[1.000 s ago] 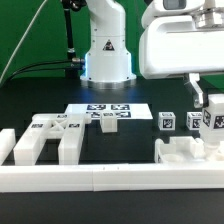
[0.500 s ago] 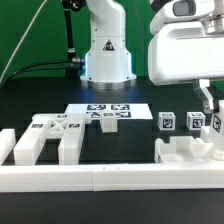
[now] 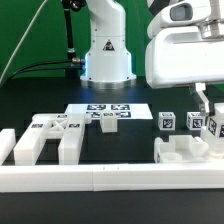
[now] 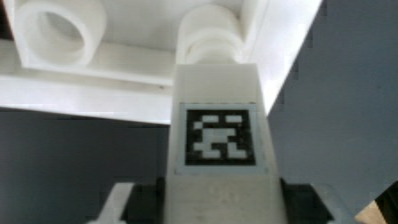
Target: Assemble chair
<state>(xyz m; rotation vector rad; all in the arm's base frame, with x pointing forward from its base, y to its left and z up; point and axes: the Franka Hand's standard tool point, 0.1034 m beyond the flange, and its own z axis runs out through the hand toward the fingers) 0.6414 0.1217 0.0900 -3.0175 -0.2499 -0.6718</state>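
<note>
**Leg gripped at the seat, most parts lying loose**

The gripper (image 4: 210, 208) is clamped on a long white square-section plastic leg (image 4: 217, 120) that carries a black-and-white tag. Its fingers press the leg's two sides. In the exterior view the leg stands roughly upright at about three o'clock, hard against the frame edge. It is above the white blocky plastic seat panel (image 3: 183, 150), which lies at four o'clock. The wrist view shows the leg's rounded far end against a white part with a round hole, which I take to be that panel.

The assembly looks early, with no finished joint visible anywhere.
- A white slotted panel (image 3: 45, 135) with tags lies at eight o'clock, well apart from the seat.
- Two small tagged white cubes (image 3: 168, 122) sit at three o'clock, just beside the leg.
- A small white piece (image 3: 108, 123) rests near the centre, at the edge of the flat marker board (image 3: 90, 108).
- The long low white border wall (image 3: 100, 178) runs across six o'clock.

All of these parts are unjoined.

I cannot tell whether the leg's end is seated in a socket or only touching. In the exterior view the seat panel hides the leg's lower end, and the frame edge cuts off one side of the leg. The wrist view is blurred.
</note>
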